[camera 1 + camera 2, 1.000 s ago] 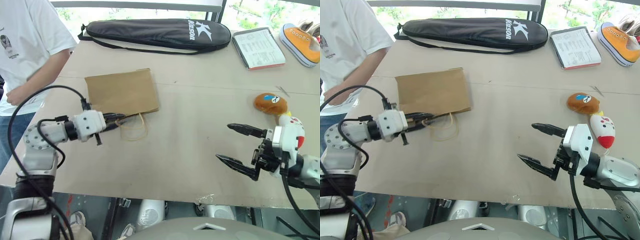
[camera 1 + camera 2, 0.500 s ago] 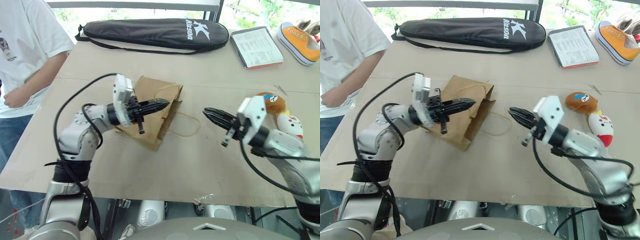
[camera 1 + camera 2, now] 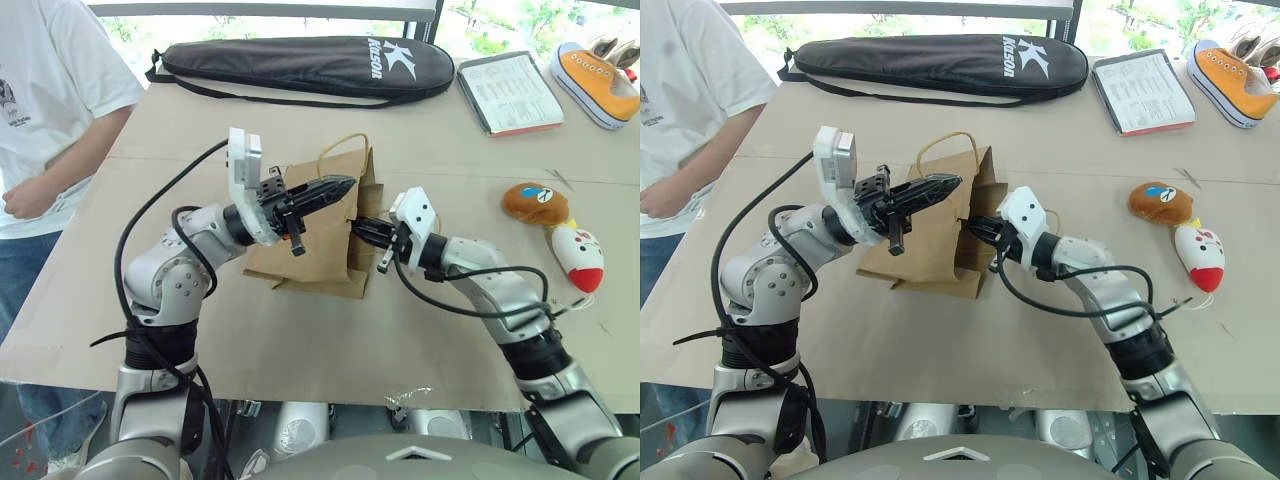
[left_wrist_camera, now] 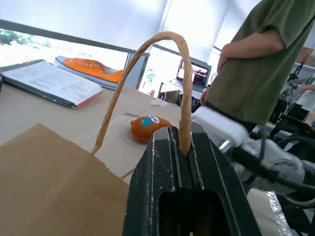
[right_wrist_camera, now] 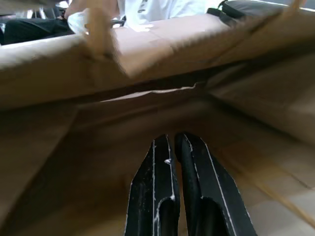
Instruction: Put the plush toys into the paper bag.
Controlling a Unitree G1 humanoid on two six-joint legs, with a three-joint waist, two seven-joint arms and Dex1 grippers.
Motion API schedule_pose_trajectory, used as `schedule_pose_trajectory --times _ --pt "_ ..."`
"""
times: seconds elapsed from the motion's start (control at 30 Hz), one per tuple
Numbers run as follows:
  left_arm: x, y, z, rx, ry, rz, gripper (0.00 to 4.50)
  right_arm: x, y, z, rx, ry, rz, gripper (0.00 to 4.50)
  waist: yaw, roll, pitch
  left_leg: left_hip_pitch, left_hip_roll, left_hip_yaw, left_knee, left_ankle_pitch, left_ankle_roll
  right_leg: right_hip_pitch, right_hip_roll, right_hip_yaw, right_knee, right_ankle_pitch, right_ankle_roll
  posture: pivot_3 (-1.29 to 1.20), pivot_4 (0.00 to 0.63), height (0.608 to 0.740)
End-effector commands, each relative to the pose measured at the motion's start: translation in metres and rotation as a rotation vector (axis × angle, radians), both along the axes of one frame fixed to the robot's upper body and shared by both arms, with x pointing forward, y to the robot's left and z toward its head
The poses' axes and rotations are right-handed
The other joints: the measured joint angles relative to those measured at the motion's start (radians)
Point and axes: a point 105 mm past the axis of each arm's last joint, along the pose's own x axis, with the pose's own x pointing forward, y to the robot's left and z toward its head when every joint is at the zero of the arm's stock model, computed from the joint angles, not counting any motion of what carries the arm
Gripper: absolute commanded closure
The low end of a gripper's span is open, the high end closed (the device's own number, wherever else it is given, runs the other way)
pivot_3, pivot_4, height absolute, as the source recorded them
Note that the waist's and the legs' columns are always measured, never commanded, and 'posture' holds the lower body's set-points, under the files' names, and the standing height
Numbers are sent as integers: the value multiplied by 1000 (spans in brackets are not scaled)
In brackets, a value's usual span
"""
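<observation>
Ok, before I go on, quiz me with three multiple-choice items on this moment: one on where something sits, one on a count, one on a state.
1. Where are the plush toys?
A. inside the bag
B. on the table, to the robot's right of the bag
C. on the black case

2. How many plush toys lie on the table?
A. one
B. two
C. three

3. What is the left gripper doing?
A. hanging open
B. shut on the sneaker
C. shut on the paper bag's handle

Key: 1 B, both lie beside the right arm, apart from the paper bag. 2 B, one brown, one white and red. 3 C, the handle loop is pinched between its fingers.
</observation>
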Motion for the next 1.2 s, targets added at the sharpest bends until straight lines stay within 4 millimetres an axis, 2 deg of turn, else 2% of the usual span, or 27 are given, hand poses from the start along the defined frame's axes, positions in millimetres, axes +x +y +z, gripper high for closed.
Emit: schedule_pose_trajectory --times 0.03,0.23,0.37,0.5,0.67,0.97,1.2 --pt "-11 -2 9 -5 -46 -15 4500 3 17 7 50 -33 83 4429 -1 0 0 0 0 0 0 0 0 0 0 0 0 0 0 0 150 740" --pt "-12 -2 9 2 -49 4 4500 14 37 1 119 34 119 4429 1 0 0 0 0 0 0 0 -1 0 0 0 0 0 0 0 150 740" --pt "-11 -1 10 -5 -51 24 4500 11 49 -8 109 28 152 4429 0 0 0 0 0 0 -1 0 -1 0 -1 0 0 0 0 0 150 740" --pt "-11 0 14 -24 -59 47 4500 5 59 -24 62 8 177 4429 -1 0 0 0 0 0 -1 1 -1 0 -1 0 0 0 0 0 150 740" --pt "-9 7 20 -40 -64 75 4500 3 64 -30 147 55 161 4429 -2 1 0 0 0 0 -1 1 -2 0 -1 0 0 0 0 0 150 740" --pt "-13 -6 28 -59 -82 48 4500 8 78 -65 -143 2 184 4429 -4 1 0 1 0 0 -2 2 -4 0 -2 -1 1 0 0 0 150 740" --pt "-4 3 56 -111 -150 114 4500 5 70 -93 -272 66 193 4429 -5 1 -2 2 0 -1 -2 2 -4 0 -2 -1 2 0 -1 0 150 740"
